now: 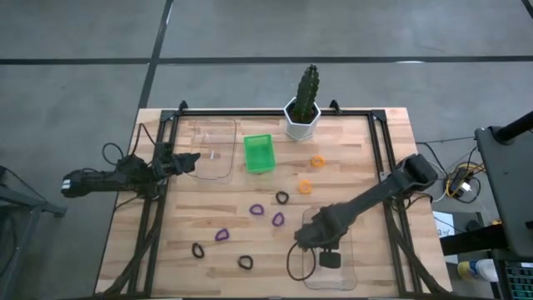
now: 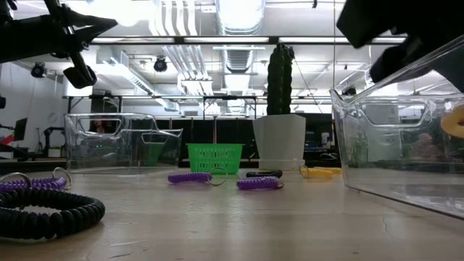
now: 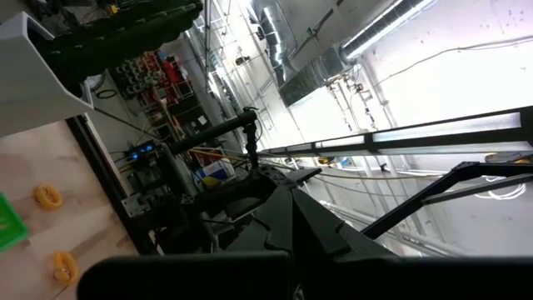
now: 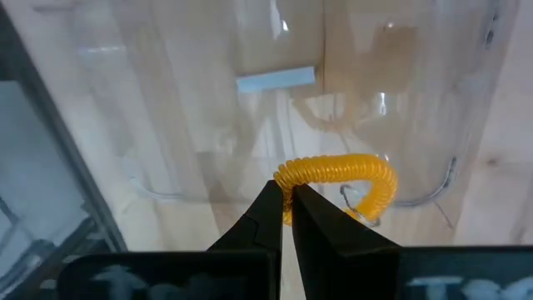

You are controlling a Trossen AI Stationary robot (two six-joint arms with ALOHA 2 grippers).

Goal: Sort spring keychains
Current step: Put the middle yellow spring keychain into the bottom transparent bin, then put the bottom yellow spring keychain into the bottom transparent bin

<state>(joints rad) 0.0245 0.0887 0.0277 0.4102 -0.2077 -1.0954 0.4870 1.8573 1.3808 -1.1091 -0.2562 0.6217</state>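
While angled down over the clear tray, the right pincer apparently pinches an orange keychain.

Keychains lie mid-table between the left tray and right tray.

Right gripper jaws clamped; left arm waits.
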